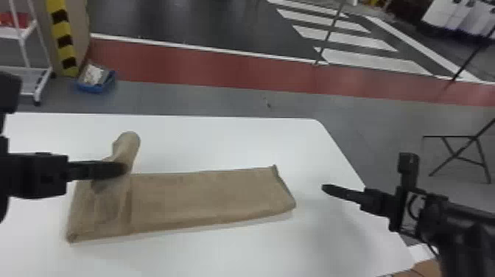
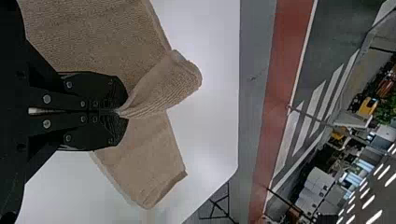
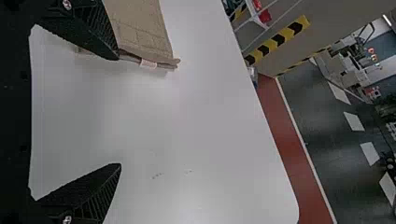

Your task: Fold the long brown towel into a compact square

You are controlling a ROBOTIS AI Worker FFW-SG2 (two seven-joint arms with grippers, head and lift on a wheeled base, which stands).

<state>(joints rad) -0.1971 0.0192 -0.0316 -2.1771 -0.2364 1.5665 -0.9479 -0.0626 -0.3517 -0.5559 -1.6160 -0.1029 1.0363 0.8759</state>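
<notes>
L grip (image 1: 123,170) is clamped narrow on a pinch of towel (image 1: 206,199), nr towel's L end; in L wrist view its fingers (image 2: 114,91) are tog. w/ bunched cloth poking out b/w tips, rounded bit sticking up & away from the robot. R grip (image 1: 326,188) is wide & empty, above table (image 1: 221,141), a bit off towel's R end; R wrist view has its fingers (image 3: 100,191) well apart. Towel lies L-R as a long strip on table, extra layers at L end, R end flat w/ small pale tag (image 3: 148,64) at edge. Past table: blue bin (image 1: 90,87) on floor far L, nr striped post (image 1: 62,37); red strip (image 1: 221,66) across floor.
</notes>
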